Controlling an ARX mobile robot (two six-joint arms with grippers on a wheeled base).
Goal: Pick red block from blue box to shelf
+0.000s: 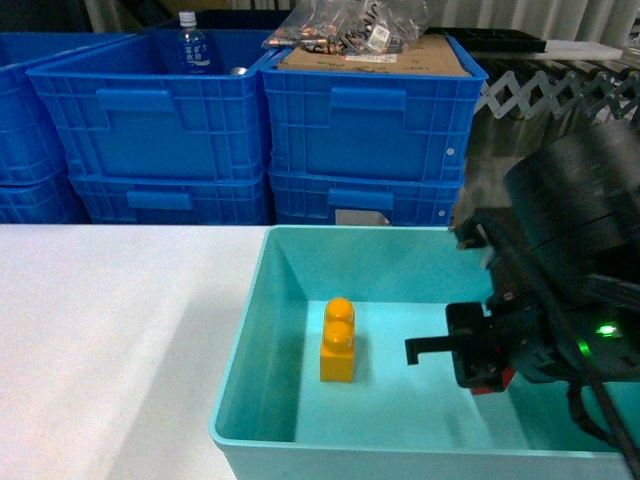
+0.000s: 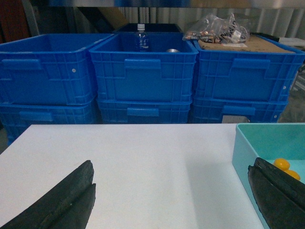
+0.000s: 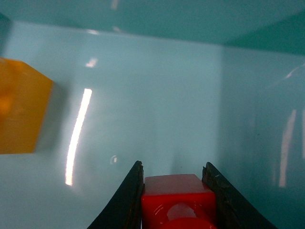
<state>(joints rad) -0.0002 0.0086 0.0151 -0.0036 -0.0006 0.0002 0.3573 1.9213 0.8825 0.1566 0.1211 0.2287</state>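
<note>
Right wrist view has it: the right gripper [image 3: 177,200] pinches the small glossy red block [image 3: 177,202] low inside the light teal plastic box [image 1: 240,330], open floor ahead, the tall yellow-orange two-stud brick [image 1: 338,342] left of it. Head view shows only a red sliver. Left gripper [image 2: 171,200] hangs spread wide over the white table [image 1: 110,340] beside the box.

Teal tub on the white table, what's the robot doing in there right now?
The right gripper is down inside the teal box, with its fingers on either side of the red block, apparently gripping it. A yellow two-stud brick stands untouched nearby in the tub. The left gripper hangs open over the white table, holding nothing. Dark blue crates are stacked behind the table.
</note>
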